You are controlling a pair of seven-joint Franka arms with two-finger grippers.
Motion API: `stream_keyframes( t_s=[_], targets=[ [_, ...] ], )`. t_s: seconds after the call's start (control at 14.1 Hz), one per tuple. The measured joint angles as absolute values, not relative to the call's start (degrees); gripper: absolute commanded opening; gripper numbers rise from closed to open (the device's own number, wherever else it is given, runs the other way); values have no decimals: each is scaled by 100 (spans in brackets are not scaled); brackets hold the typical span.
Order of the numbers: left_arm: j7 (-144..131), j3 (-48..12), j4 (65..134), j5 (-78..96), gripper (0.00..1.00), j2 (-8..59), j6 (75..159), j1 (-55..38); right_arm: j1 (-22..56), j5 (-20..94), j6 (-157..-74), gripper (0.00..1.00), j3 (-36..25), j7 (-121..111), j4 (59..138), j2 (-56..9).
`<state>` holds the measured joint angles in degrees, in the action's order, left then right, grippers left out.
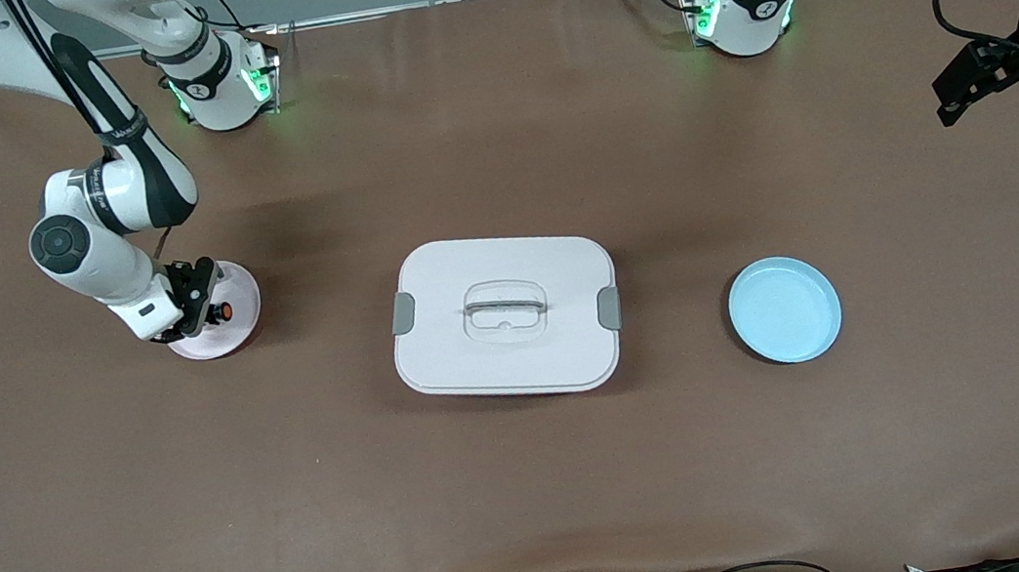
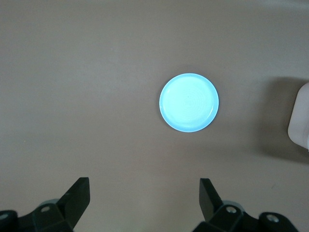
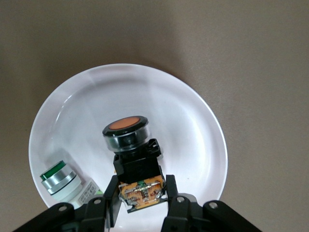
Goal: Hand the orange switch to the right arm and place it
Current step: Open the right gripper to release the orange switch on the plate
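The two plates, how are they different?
The pink plate sits toward the right arm's end of the table; the blue plate sits toward the left arm's end.
The pink plate has a green switch lying on it; the blue plate has nothing on it.
The right gripper, shut on the orange switch, is over the pink plate; the open left gripper waits away from the blue one.
Both are small and round.

right arm comes from its base, bent at the elbow, wrist angled down w/ right gripper (image 1: 212, 310) low toward the right arm's end of the table. its fingers (image 3: 108, 200) are clamped on a small part. left arm waits, pulled back at the left arm's end of the table, wrist raised. left gripper (image 2: 142, 200) hangs in the air, fingers (image 2: 77, 195) spread wide, nothing btwn them.
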<state>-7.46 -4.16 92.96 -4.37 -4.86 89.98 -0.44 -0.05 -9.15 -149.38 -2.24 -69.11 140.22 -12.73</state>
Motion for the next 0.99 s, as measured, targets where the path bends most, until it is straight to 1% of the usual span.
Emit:
stream_keyframes(
  t_s=[0.07, 0.14, 0.35, 0.57, 0.85, 0.92, 0.99],
  targets=[
    [-745, -409, 9293, -425, 100, -486, 8945, -39, -5, -915, -14951, 18, -225, -6911, 14028, -1294],
    [-744, -402, 9290, -392, 100, -486, 8879, -34, -5, -915, -14969, 22, -225, -6912, 14033, -1310],
    [-742, -389, 9284, -331, 100, -486, 8783, -33, -5, -915, -15020, 24, -224, -6913, 14039, -1349],
    [-742, -389, 9283, -286, 100, -486, 8767, -33, -5, -915, -15075, 30, -224, -6914, 14041, -1375],
    [-742, -380, 9276, -282, 100, -486, 8743, -15, -5, -915, -15127, 34, -225, -6915, 14056, -1401],
    [-742, -377, 9276, -282, 100, -486, 8738, -9, -5, -915, -15130, 36, -225, -6915, 14060, -1401],
    [-742, -374, 9276, -279, 100, -486, 8737, -8, -5, -915, -15132, 40, -225, -6915, 14062, -1402]
  ],
)
